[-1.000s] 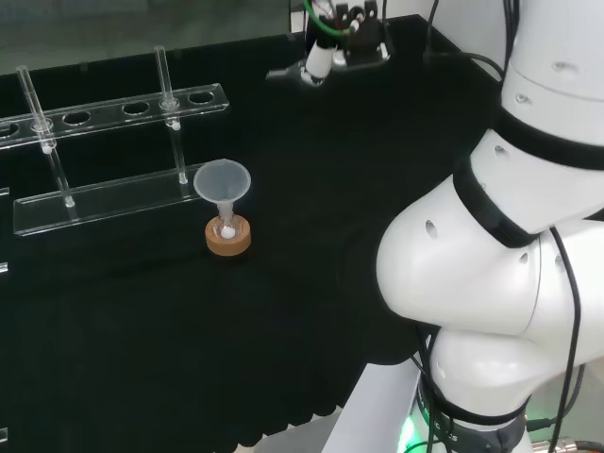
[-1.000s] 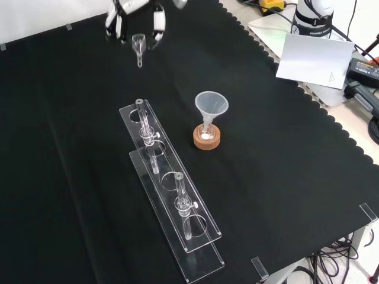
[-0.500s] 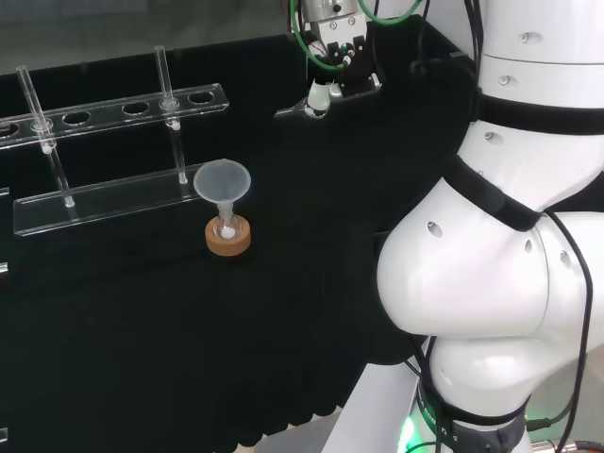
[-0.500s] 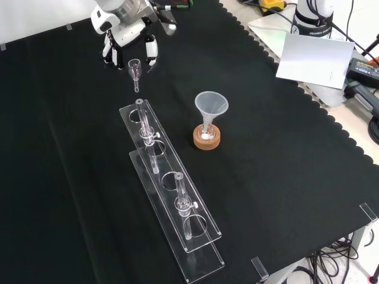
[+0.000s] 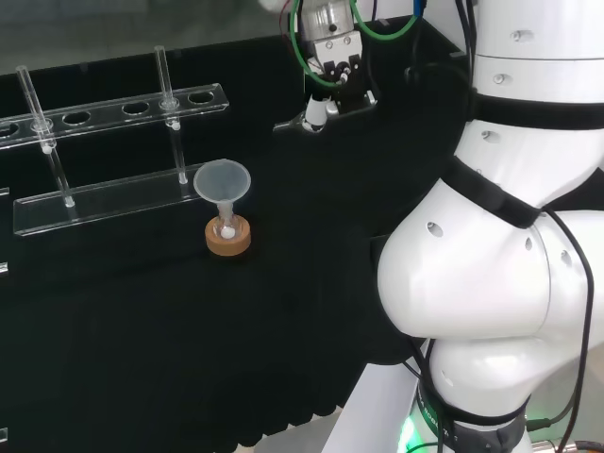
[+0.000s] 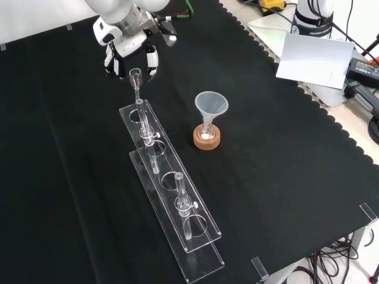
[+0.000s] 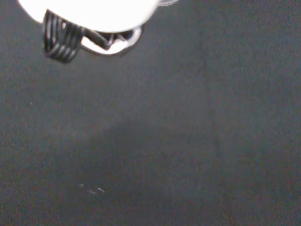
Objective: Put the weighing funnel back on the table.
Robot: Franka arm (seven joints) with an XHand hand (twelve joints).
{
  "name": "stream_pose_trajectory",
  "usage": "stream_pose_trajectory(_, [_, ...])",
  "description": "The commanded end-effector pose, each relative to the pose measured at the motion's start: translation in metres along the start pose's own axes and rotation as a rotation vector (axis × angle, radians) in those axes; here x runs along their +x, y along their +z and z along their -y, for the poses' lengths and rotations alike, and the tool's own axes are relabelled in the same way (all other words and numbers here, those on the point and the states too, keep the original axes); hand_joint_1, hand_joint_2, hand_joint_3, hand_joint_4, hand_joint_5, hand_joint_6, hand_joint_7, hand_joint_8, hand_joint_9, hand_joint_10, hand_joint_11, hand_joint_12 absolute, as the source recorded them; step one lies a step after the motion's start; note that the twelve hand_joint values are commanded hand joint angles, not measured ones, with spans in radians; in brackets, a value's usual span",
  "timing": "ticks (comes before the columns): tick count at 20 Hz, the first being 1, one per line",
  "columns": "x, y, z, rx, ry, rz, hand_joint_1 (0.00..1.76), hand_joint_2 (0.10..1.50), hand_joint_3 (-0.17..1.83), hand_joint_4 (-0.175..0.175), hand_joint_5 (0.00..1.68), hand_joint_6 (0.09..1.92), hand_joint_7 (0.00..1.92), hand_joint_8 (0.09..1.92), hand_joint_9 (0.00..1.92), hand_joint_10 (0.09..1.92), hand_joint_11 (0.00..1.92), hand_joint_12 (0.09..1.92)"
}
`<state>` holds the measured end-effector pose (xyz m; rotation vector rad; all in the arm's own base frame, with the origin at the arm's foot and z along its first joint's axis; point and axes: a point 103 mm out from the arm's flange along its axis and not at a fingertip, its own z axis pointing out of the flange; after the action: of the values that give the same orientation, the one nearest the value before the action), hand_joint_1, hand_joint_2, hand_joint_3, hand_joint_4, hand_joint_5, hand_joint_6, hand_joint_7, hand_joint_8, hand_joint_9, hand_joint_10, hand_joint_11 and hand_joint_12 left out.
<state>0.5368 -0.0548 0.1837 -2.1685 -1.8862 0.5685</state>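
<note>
While the robot hand [image 6: 125, 32] pinches the weighing funnel [image 6: 135, 76], a rack [image 6: 167, 163] stands near.

Under hand [image 6: 123, 26]: bare cloth [image 6: 65, 118], open.
Load: weighing funnel [image 6: 135, 74] pinched in the fingers, stem hanging down toward the rack end.
Nearest obstacle: rack [image 6: 172, 198], its end just short of the fingertips in the front view; the head view shows a strip of cloth between.
Tubes [image 6: 145, 131]: upright in the rack, one at the end nearest the hand.
Funnel [image 6: 211, 105]: beside the rack, well apart from the hand.
Free lanes: open cloth on either side of the hand, front view.
</note>
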Motion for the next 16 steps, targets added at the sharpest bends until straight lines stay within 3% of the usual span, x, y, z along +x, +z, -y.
stream_pose_trajectory(1, [0.005, 0.015, -0.010, -0.006, -0.007, -0.003, 1.12, 0.64, 0.70, 0.175, 1.25, 0.73, 0.45, 0.65, 0.81, 0.42, 0.69, 1.11])
stream_pose_trajectory(16, [0.014, 0.057, -0.039, -0.029, -0.052, -0.034, 1.12, 0.64, 0.70, 0.175, 1.25, 0.73, 0.45, 0.65, 0.82, 0.42, 0.69, 1.10])
